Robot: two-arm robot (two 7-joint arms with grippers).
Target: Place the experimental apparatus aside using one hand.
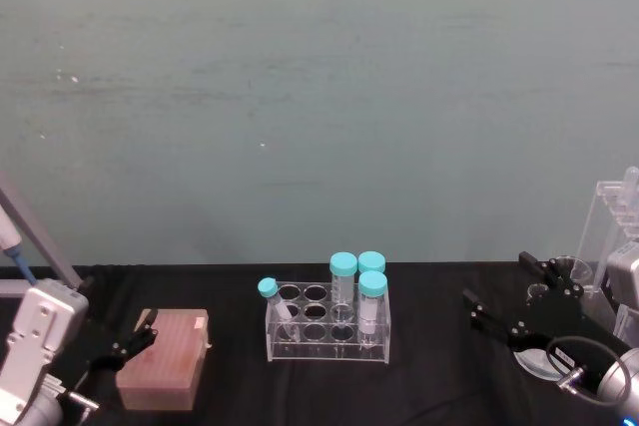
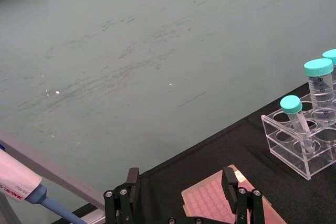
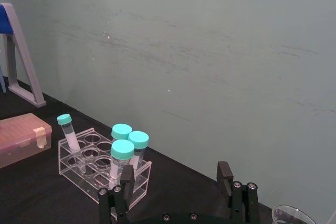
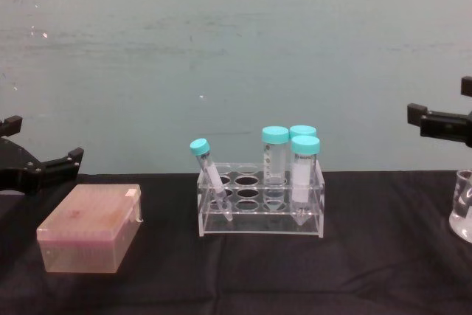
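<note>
**Inspector A:** Nearest the lens, the right black two-fingered gripper (image 3: 176, 171) is recorded with its fingers spread wide and nothing between them. Is the task's labware within its reach?

**Inspector B:** Part of it is. A small clear glass beaker (image 3: 291, 216) is noted upright, mouth up, at the right edge of the black cloth-covered table (image 1: 429, 386). In the chest view it stands lower than the right gripper and apart from it; no contact is seen. A tall clear acrylic rack (image 1: 604, 221) is noted behind it, towards the far right corner, its long axis vertical. Its contents cannot be made out.

**Inspector A:** And the pose of that arm?

**Inspector B:** It is held above the table near the right edge, fingers pointed forward towards the far edge. The beaker is judged to lie below and slightly to the right of the fingers, so a descent is expected to be needed.

**Inspector A:** The other arm?

**Inspector B:** The left black two-fingered gripper (image 2: 181, 176) is logged near the left edge, likewise spread wide and empty, just beside a pink translucent rectangular lidded box (image 1: 165, 358). It is well apart from the beaker; the right arm is clearly nearer.

**Inspector A:** Anything between them?

**Inspector B:** A low clear eight-well tube rack with teal-capped tubes (image 1: 327, 331) is logged at mid-table, its long side parallel to the near edge, untouched.
</note>
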